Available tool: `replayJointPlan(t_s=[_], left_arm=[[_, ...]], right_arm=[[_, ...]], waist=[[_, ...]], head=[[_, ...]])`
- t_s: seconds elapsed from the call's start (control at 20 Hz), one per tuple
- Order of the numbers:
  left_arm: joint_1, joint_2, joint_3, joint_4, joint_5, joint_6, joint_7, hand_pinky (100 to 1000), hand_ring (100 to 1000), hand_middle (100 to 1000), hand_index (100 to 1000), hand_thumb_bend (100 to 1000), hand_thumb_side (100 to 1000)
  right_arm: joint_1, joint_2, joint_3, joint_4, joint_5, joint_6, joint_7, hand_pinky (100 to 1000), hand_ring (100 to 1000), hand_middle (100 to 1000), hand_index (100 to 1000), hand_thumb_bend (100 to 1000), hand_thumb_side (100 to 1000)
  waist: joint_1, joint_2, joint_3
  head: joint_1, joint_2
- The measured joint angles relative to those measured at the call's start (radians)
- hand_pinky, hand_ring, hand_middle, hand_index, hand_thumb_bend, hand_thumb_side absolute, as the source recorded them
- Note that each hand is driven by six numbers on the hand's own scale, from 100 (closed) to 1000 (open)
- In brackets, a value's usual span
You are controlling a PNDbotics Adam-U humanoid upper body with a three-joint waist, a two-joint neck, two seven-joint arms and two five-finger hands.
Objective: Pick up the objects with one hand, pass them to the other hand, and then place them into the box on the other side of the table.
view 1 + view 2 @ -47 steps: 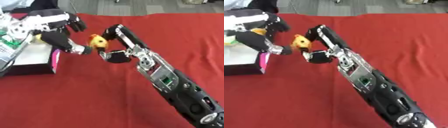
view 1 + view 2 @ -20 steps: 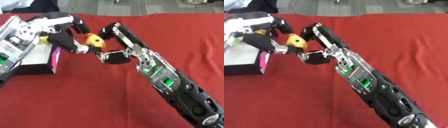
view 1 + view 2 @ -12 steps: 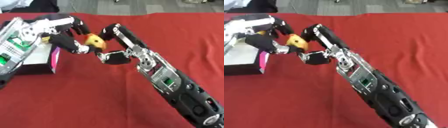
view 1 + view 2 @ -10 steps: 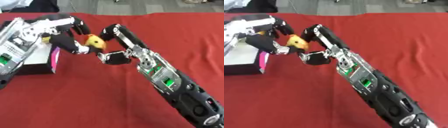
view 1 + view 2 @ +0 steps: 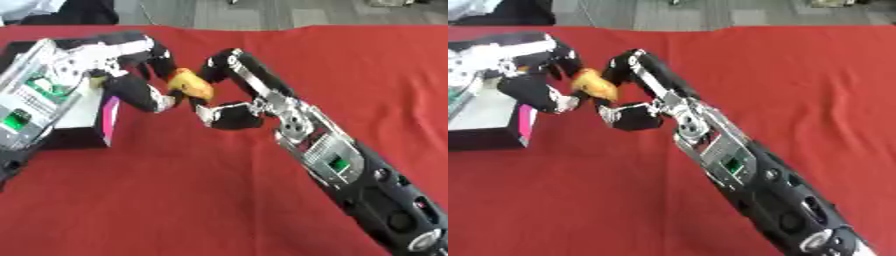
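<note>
Left eye view: yellow-orange object [image 5: 191,84] sits between both hands above the red bench [image 5: 175,190], beside the box [image 5: 66,120]. Right hand [image 5: 229,102] has fingers curled on it; left hand [image 5: 131,75] fingers also wrap it.

Right eye view: same contact, thumb placement hidden. Risk: if the right hand lets go before the left hand's hold is complete, the object drops short of the box.

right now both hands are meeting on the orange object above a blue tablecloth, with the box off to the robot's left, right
Not quite: the tablecloth is red, not blue, as the left eye view shows. The rest holds: the left hand and right hand meet on the orange object, and the box sits to the robot's left.
</note>
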Motion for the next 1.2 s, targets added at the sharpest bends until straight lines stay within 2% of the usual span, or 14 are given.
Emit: replayJointPlan(t_s=[0.4,0.45,0.55,0.6,0.65,0.7,0.8,0.9,0.95,1.05,1.2], left_arm=[[0.000,-0.001,-0.009,0.004,0.033,0.011,0.064,710,654,446,439,100,209],[0.000,-0.001,-0.009,0.004,0.036,0.013,0.070,708,645,437,433,100,193],[0.000,-0.001,-0.009,0.004,0.043,0.016,0.080,705,632,430,427,100,163],[0.000,-0.001,-0.008,0.004,0.044,0.018,0.087,704,620,429,428,100,145],[0.000,0.000,-0.008,0.005,0.044,0.021,0.092,703,615,428,430,100,129],[0.001,0.000,-0.008,0.005,0.043,0.023,0.096,702,613,428,430,100,121],[0.002,0.000,-0.008,0.008,0.042,0.026,0.102,701,610,428,436,100,100],[0.004,0.001,-0.008,0.010,0.040,0.027,0.104,701,609,429,440,100,100],[0.006,0.001,-0.008,0.010,0.039,0.027,0.104,701,607,429,441,100,100],[0.008,0.001,-0.007,0.010,0.038,0.028,0.104,701,607,428,442,100,100],[0.010,0.002,-0.007,0.010,0.038,0.031,0.103,701,606,429,447,100,100]], right_arm=[[0.000,-0.001,0.000,-0.001,-0.002,0.007,0.005,721,647,472,499,138,100],[0.000,-0.001,0.000,-0.002,-0.002,0.008,0.005,720,652,479,510,161,100],[0.000,-0.001,0.000,-0.003,-0.002,0.009,0.007,719,671,516,558,312,100],[0.000,-0.001,0.000,-0.005,-0.002,0.009,0.009,722,690,555,609,420,100],[0.000,-0.003,0.000,-0.005,-0.002,0.009,0.012,728,711,590,653,479,100],[0.000,-0.004,0.000,-0.005,-0.002,0.008,0.018,732,724,608,675,504,128],[0.000,-0.006,0.000,-0.006,0.005,0.005,0.036,758,777,689,774,490,276],[0.000,-0.006,0.000,-0.006,0.023,0.004,0.058,780,810,737,827,481,400],[0.000,-0.007,0.000,-0.006,0.035,0.004,0.068,794,831,761,855,492,525],[0.000,-0.007,0.000,-0.007,0.064,0.006,0.085,797,839,771,864,512,582],[0.001,-0.007,-0.001,-0.007,0.100,0.016,0.100,797,841,774,866,515,597]], waist=[[0.000,0.001,-0.002],[0.000,0.001,-0.002],[0.000,0.001,-0.002],[0.000,0.001,-0.002],[0.000,0.001,-0.002],[0.000,0.001,-0.003],[0.000,0.001,-0.003],[0.000,0.001,-0.003],[0.000,0.001,-0.003],[0.000,0.001,-0.003],[0.000,0.001,-0.004]], head=[[0.000,0.000],[0.000,0.000],[0.000,0.000],[0.000,0.000],[0.000,0.000],[0.000,0.000],[0.000,0.000],[0.000,0.000],[0.000,0.000],[0.000,0.000],[0.000,0.000]])
